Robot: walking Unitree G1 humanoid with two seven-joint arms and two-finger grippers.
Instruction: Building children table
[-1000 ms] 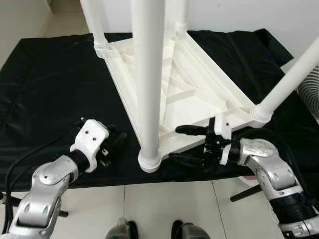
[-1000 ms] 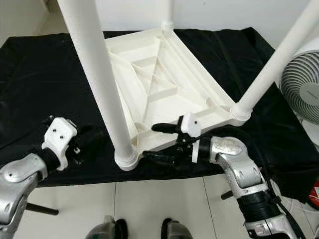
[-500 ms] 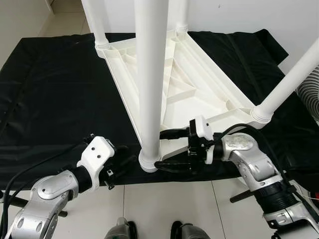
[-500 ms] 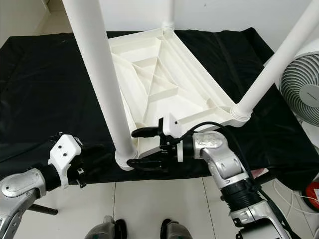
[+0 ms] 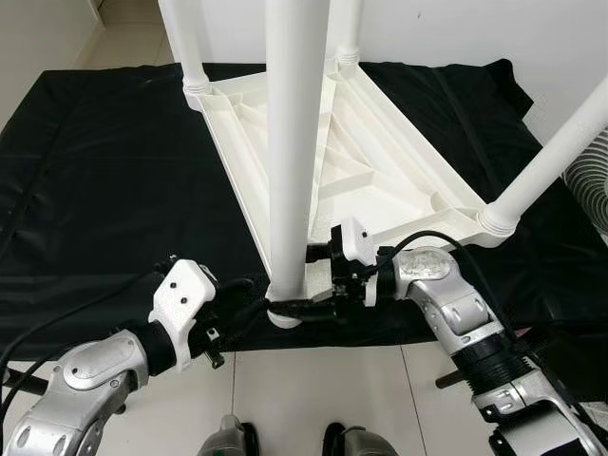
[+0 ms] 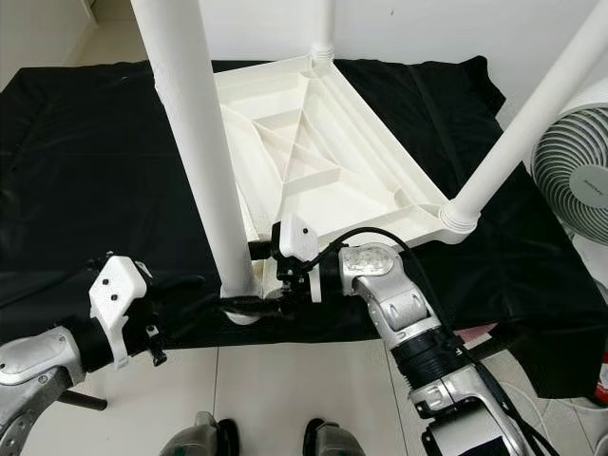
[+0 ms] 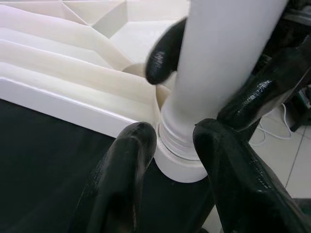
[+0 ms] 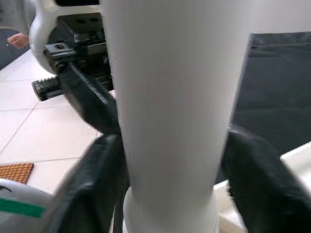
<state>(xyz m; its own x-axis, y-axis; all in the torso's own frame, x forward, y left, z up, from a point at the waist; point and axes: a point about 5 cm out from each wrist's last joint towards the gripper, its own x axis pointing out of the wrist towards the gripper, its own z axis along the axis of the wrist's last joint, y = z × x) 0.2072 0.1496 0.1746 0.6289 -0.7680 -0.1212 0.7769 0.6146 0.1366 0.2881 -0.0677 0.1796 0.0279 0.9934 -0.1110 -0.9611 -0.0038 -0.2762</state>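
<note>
Within the last second both grippers had closed in on the near leg (image 5: 290,142) of the upturned table (image 5: 380,180). The right gripper (image 5: 306,280) spread its fingers around the leg; the left gripper (image 5: 256,309) was open just short of the collar (image 7: 177,158). Tightening seemed next.

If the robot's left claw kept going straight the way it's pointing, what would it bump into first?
Most likely the near table leg: the left end effector points at the collar at its base, fingers open. The right end effector already straddles that leg just beyond.
</note>
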